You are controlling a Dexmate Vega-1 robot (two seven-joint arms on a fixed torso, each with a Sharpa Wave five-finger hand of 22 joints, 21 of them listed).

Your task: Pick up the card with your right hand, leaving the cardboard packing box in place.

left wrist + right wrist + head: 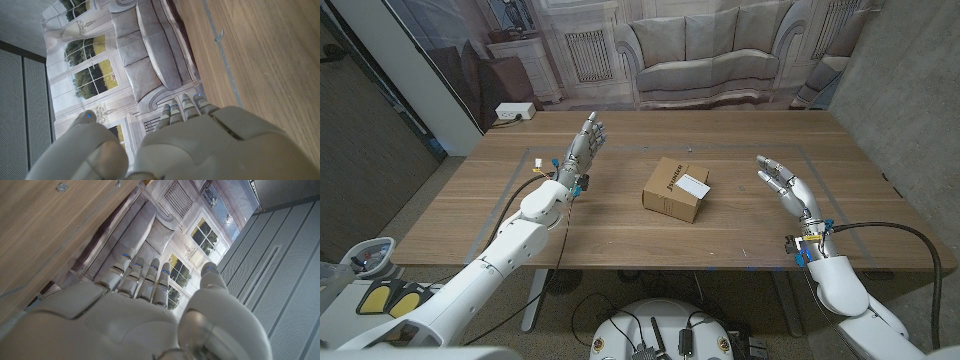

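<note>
Brown cardboard packing box (674, 189) sits near the middle of the wooden tabletop (620, 235), closed, flaps down as far as I can tell. On its top face lies the card (692, 184), a small white rectangle toward the box's right side, flat against the cardboard. Nothing shows of the box's inside, so I cannot say what it holds.

Progress: nothing done yet. The card is untouched and the box stands undisturbed.

My right hand (784, 184) hovers above the tabletop, well apart from the box on its right side, fingers spread and holding nothing. In the right wrist view the fingers (141, 276) reach out straight with no object between them.

My left hand (586, 141) is raised on the box's far-left side, also apart from it, fingers extended and empty. It has no part in this task, as I judge it.

What is left: bring the right hand over to the box top, pinch the card, and lift it clear. I judge the thin card lying flush will be awkward to get under, and a careless push could shift the box.
</note>
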